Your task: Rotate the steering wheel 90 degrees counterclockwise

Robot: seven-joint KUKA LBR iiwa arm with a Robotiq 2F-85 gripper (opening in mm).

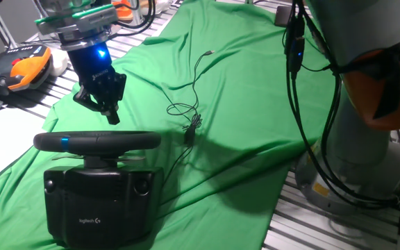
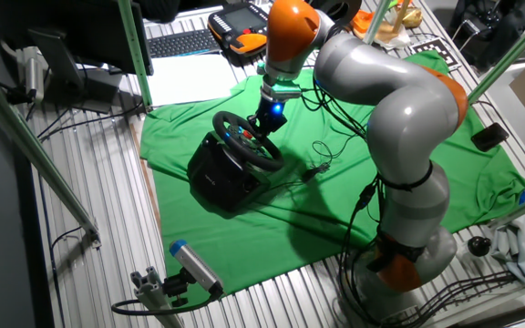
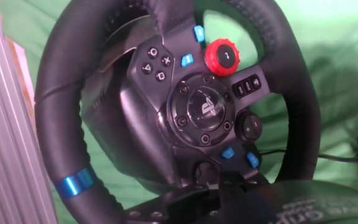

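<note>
The steering wheel (image 1: 117,141) is a black padded rim seen edge-on, sitting on a boxy black base (image 1: 96,201) with a white Logitech logo. A blue strip (image 1: 64,143) marks the rim left of its middle. My gripper (image 1: 99,110) hangs just above and behind the rim, a little right of its middle, apart from it, with its two fingers closed and nothing between them. From the other fixed view, the gripper (image 2: 267,123) hovers at the far edge of the steering wheel (image 2: 244,141). The hand view is filled by the wheel's face (image 3: 204,109), and the blue strip (image 3: 76,183) is at the lower left of the rim.
A green cloth (image 1: 242,83) covers the table, with a thin black cable (image 1: 193,104) lying on it to the right of the wheel. An orange-and-black tool (image 1: 26,69) lies at the far left. The arm's base (image 1: 353,173) stands at the right.
</note>
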